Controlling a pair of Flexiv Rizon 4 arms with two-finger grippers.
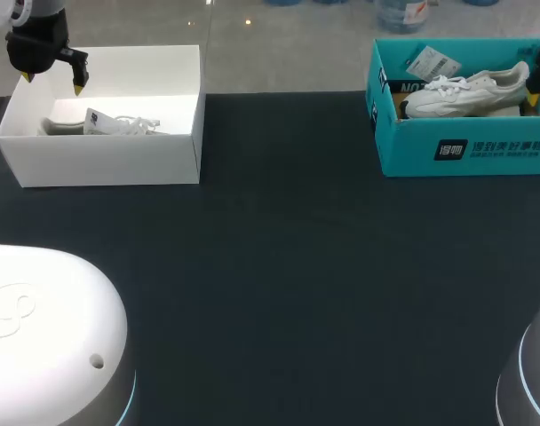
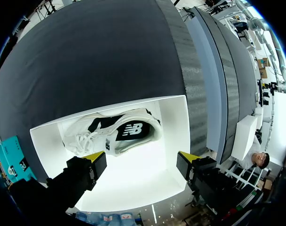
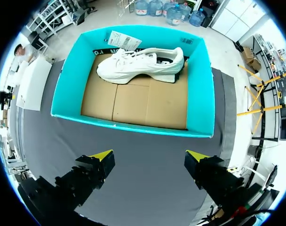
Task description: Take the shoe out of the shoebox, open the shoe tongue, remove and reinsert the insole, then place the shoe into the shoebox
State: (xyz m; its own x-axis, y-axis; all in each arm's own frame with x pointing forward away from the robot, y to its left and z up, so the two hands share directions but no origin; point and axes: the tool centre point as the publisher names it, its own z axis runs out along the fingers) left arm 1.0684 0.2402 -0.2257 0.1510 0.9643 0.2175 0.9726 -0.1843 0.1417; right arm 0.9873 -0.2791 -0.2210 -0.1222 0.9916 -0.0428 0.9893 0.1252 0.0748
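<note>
The white-and-black shoe (image 2: 112, 134) seems to lie on its side in the white shoebox (image 1: 110, 160) at the far left, its laces soft and its sole thick. It has not been lifted out, so I judge the first step not yet begun. The left gripper (image 2: 140, 160) hangs over that box, fingers spread and holding nothing; next it would need to descend and pinch the padded collar or heel. At the far right, a white shoe (image 3: 140, 66) rests on brown cardboard in the teal shoebox (image 3: 202, 89). The right gripper (image 3: 150, 157) is spread above the dark matte surface (image 1: 279, 266) on that box's near side.
</note>
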